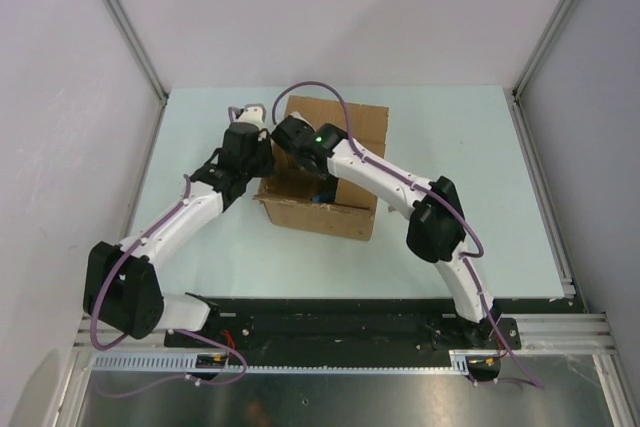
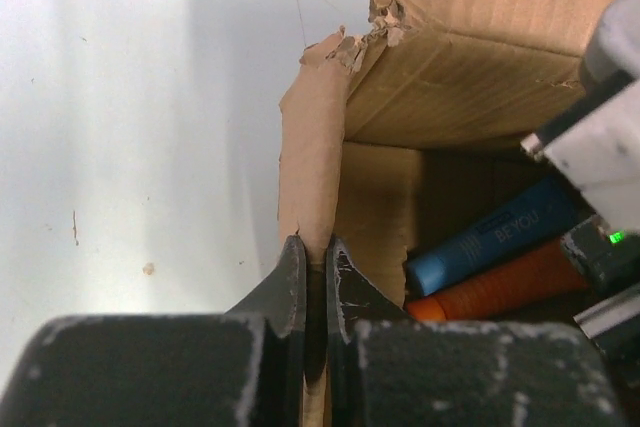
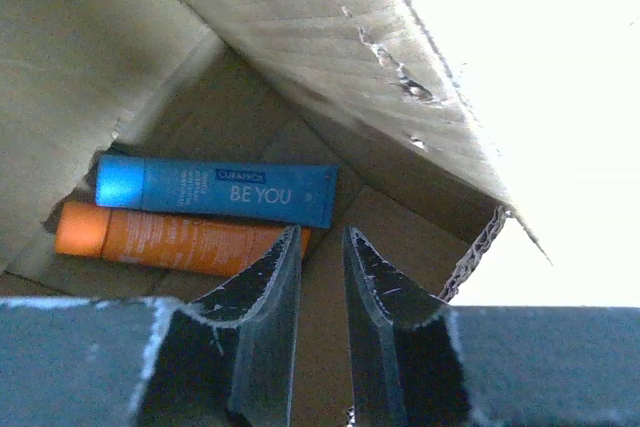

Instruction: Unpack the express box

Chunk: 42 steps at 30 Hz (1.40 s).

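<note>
The express box (image 1: 352,123) is a brown cardboard box standing open in the middle of the table. My left gripper (image 1: 263,162) is at its left side, and in the left wrist view it (image 2: 315,247) is shut on the edge of a torn upright flap (image 2: 312,147). My right gripper (image 1: 292,147) reaches down into the box. In the right wrist view it (image 3: 322,232) is open by a narrow gap and holds nothing. It hangs over the box floor beside a blue tube (image 3: 215,190) and an orange tube (image 3: 170,237). Both tubes also show in the left wrist view, blue (image 2: 490,237) and orange (image 2: 510,282).
The box stands on a pale green table (image 1: 460,167) enclosed by white walls and metal posts (image 1: 125,27). A box wall (image 3: 300,27) leans close over my right gripper. My right wrist (image 2: 600,147) fills the right side of the left wrist view.
</note>
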Tool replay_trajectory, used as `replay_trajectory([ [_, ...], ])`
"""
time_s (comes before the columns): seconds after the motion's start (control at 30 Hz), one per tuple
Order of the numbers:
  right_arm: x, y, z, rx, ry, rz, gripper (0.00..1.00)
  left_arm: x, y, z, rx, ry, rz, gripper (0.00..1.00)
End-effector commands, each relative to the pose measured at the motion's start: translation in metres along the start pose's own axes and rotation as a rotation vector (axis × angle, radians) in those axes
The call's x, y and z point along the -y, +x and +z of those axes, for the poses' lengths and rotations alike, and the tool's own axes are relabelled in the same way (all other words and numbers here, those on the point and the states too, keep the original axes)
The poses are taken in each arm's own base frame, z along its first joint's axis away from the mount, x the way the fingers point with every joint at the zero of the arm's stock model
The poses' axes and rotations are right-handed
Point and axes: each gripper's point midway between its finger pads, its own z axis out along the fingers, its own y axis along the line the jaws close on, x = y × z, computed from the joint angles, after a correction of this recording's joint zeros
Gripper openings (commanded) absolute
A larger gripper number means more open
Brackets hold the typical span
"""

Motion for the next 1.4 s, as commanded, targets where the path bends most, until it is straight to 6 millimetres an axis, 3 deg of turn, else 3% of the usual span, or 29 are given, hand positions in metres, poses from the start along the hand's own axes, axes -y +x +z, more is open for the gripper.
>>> replay_trajectory([
  [0.0,0.033,-0.011,-0.029,0.035,0.137,-0.046,0.29,0.005,0.004,-0.002,-0.011,0.024,-0.064,0.0],
  [0.67,0.097,0.015,-0.086,0.044,0.247,-0.046,0.34,-0.012,0.002,0.012,-0.027,-0.033,-0.106,0.0],
  [0.9,0.111,0.045,-0.089,-0.007,0.17,0.066,0.33,-0.015,-0.003,0.015,-0.023,-0.043,-0.12,0.0],
  [1.0,0.105,0.055,-0.083,-0.027,0.099,0.115,0.34,-0.013,-0.003,0.016,-0.028,-0.033,-0.113,0.0],
  [1.23,0.112,0.061,-0.083,-0.021,0.108,0.249,0.51,-0.012,-0.004,0.018,-0.032,-0.031,-0.109,0.0],
  [1.37,0.104,0.07,-0.078,-0.042,0.015,0.326,0.52,-0.012,-0.005,0.018,-0.03,-0.031,-0.11,0.0],
])
